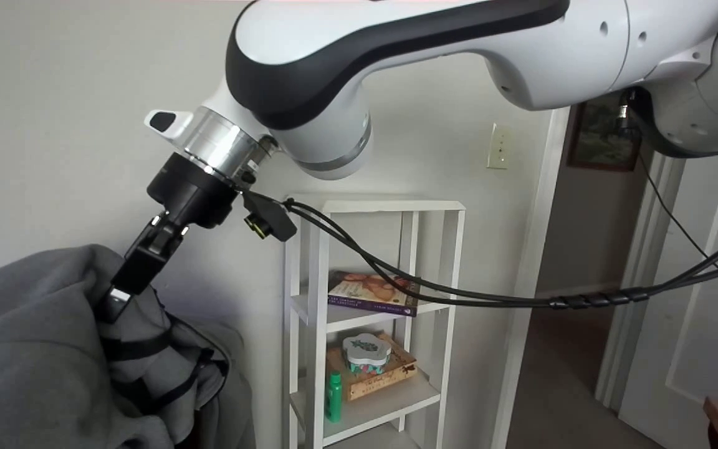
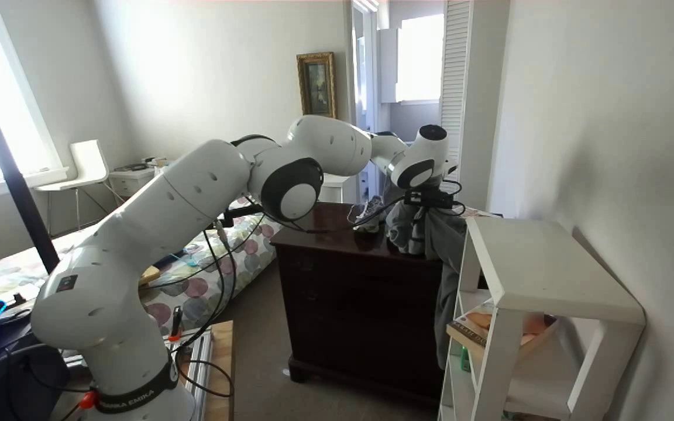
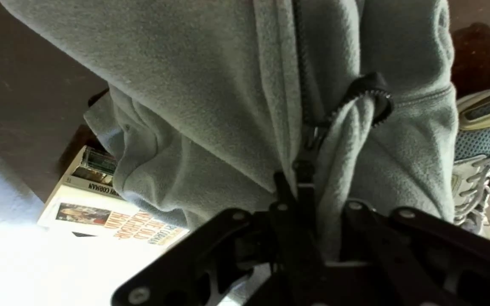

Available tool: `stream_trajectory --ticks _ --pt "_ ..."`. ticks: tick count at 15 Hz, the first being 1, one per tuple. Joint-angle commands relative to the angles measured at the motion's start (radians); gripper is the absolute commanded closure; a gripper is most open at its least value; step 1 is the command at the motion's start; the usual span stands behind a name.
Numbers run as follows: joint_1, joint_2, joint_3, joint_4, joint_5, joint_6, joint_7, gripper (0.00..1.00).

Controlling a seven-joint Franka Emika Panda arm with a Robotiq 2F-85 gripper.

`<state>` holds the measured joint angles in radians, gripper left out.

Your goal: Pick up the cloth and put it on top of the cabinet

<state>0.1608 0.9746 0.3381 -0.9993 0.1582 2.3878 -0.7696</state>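
- Cloth [image 3: 211, 97]: grey, with a black zip [image 3: 301, 63]; gathered over the dark wooden surface [image 2: 336, 219], at the end nearer the white shelf [image 2: 559, 263], one length hanging past that end in an exterior view. How much of it rests on the surface cannot be told.
- Gripper [image 1: 113, 304]: slanted downward, its tip at the upper part of the cloth; the jaws are clamped on a narrow fold, visible between them in the wrist view.
- Arm [image 2: 161, 199]: white with black joint covers, extended to the cloth in both exterior views.
- Shoe [image 3: 485, 138]: grey and laced, on the surface, just beside the cloth.
- Paperback [image 3: 87, 208]: pale cover with orange lettering, partly hidden by the cloth in the wrist view.
- Shelf contents, by tier: above, a book [image 1: 371, 293]; below it, a tin [image 1: 366, 349] set on a flat tan item [image 1: 384, 381], with a green bottle [image 1: 334, 399] close by.
- Background: a bed [image 2: 252, 251] with a dotted cover; a gilt-framed picture [image 2: 317, 85] on the wall [image 2: 214, 76].
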Motion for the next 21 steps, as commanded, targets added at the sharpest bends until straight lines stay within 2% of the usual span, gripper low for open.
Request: stream_trajectory --ticks 1,4,8,11,13,15,18,21 --pt "-0.003 0.016 0.027 0.082 0.026 0.01 0.004 1.0" --pt "-0.018 -0.008 0.057 0.11 0.055 0.036 0.016 0.98" --pt "-0.052 -0.063 0.115 0.126 0.119 0.155 0.036 0.98" --pt "-0.068 -0.124 0.134 0.114 0.14 0.274 0.071 0.98" --pt "-0.08 -0.171 0.145 0.085 0.137 0.359 0.071 0.98" --pt "-0.097 -0.226 0.157 0.044 0.131 0.387 0.061 0.98" --pt "-0.122 -0.332 0.139 -0.047 0.121 0.343 0.089 0.98" --pt "-0.144 -0.474 0.081 -0.189 0.103 0.329 0.161 0.98"
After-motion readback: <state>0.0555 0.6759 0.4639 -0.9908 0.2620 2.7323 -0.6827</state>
